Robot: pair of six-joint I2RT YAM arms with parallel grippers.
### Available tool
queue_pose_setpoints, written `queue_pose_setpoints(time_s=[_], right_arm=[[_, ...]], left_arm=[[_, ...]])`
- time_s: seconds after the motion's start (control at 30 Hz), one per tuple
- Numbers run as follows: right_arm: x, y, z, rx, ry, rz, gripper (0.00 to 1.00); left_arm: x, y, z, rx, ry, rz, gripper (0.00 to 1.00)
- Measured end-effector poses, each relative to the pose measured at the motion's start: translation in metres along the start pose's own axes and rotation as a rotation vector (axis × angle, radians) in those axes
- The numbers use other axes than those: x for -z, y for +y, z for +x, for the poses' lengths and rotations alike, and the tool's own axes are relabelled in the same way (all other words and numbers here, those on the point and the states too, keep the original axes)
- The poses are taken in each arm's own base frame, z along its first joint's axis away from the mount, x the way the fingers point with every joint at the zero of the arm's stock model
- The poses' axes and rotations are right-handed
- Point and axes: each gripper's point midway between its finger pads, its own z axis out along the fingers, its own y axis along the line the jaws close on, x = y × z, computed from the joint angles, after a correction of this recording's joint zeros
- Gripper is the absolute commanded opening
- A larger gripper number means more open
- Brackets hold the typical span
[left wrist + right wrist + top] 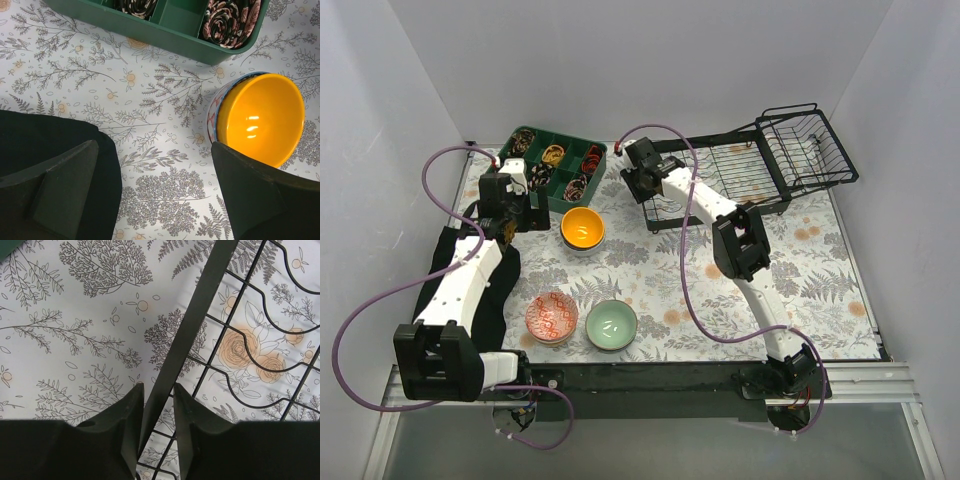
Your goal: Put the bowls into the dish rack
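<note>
An orange-yellow bowl (582, 228) (262, 117) sits nested in a blue-patterned bowl (214, 107) near the green tray. At the front stand a red-and-white bowl (551, 317) and a mint green bowl (611, 324). The black wire dish rack (740, 165) (200, 320) lies at the back right. My right gripper (642, 180) (159, 386) straddles the rack's near-left rim bar, jaws narrow, a thin gap still showing. My left gripper (510, 210) (155, 145) hangs wide open over the cloth, just left of the orange bowl, holding nothing.
A green compartment tray (560, 165) (165, 25) with coiled items stands at the back left. A black cloth (495, 290) (30, 140) lies under the left arm. The rack's basket section (805, 145) is tipped up at the far right, near the wall.
</note>
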Motion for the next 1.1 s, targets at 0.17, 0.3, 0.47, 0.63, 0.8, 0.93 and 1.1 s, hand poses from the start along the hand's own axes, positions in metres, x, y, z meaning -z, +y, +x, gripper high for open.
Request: queue_pose_setpoints(time_s=[0.17, 0.3, 0.47, 0.63, 0.8, 0.93, 1.1], right_arm=[[-0.003, 0.004, 0.004, 0.012, 0.004, 0.010, 0.21], [0.004, 0.004, 0.012, 0.011, 0.021, 0.038, 0.06], [0.017, 0.010, 0.029, 0.044, 0.057, 0.048, 0.01], [0.036, 0.024, 0.050, 0.073, 0.103, 0.030, 0.01], [0.057, 0.045, 0.074, 0.115, 0.145, 0.018, 0.01], [0.068, 0.067, 0.084, 0.159, 0.164, 0.002, 0.01], [0.085, 0.095, 0.100, 0.220, 0.174, -0.028, 0.01]], left_arm=[[-0.001, -0.001, -0.001, 0.000, -0.011, 0.008, 0.98], [-0.002, -0.003, 0.003, 0.000, -0.007, 0.016, 0.98], [-0.007, -0.003, 0.012, -0.010, 0.002, 0.021, 0.98], [-0.020, -0.002, 0.019, -0.036, 0.027, 0.019, 0.98], [-0.035, -0.001, 0.028, -0.076, 0.059, 0.020, 0.98], [-0.038, 0.000, 0.021, -0.108, 0.025, 0.025, 0.98], [-0.041, -0.008, 0.021, -0.124, 0.006, 0.074, 0.98]])
